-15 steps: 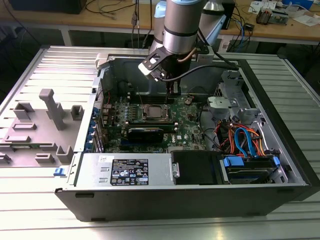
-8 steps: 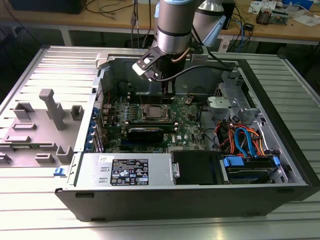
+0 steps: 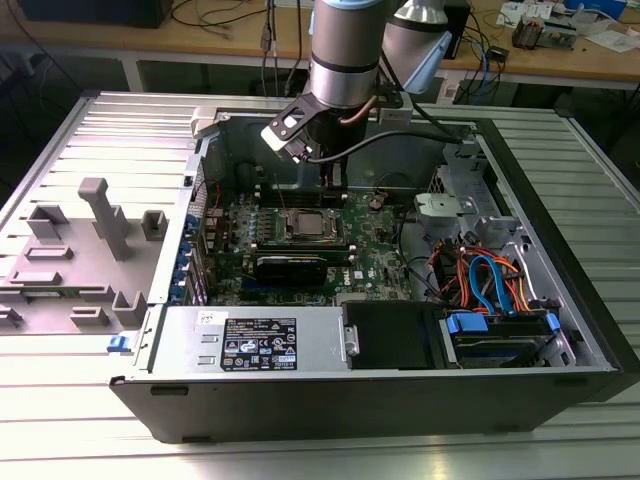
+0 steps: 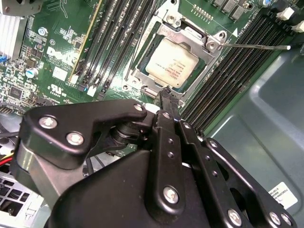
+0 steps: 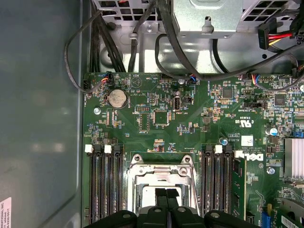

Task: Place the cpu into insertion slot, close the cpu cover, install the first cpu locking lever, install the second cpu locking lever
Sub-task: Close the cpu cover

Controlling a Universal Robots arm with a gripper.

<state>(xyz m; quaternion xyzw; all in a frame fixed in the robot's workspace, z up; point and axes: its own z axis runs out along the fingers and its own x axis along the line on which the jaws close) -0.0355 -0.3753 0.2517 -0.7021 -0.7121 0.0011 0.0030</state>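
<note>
Claw: we see its fingers pressed together, gripping nothing, tip just beside the slot's edge.
Cpu: seated in the slot, near the middle of the exterior view.
Cover: lies flat around the cpu, which shows through its window.
Lever: thin rod jutting from the cover's corner over the memory slots.

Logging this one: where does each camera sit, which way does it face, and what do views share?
Exterior view: off the arm, high, looking down into the open computer case; arm and gripper show.
First wrist view: on the arm, facing down onto the green circuit board; shut gripper tips show.
Second wrist view: on the arm, looking past the gripper's body at the cpu.
All three share the insertion slot.
</note>
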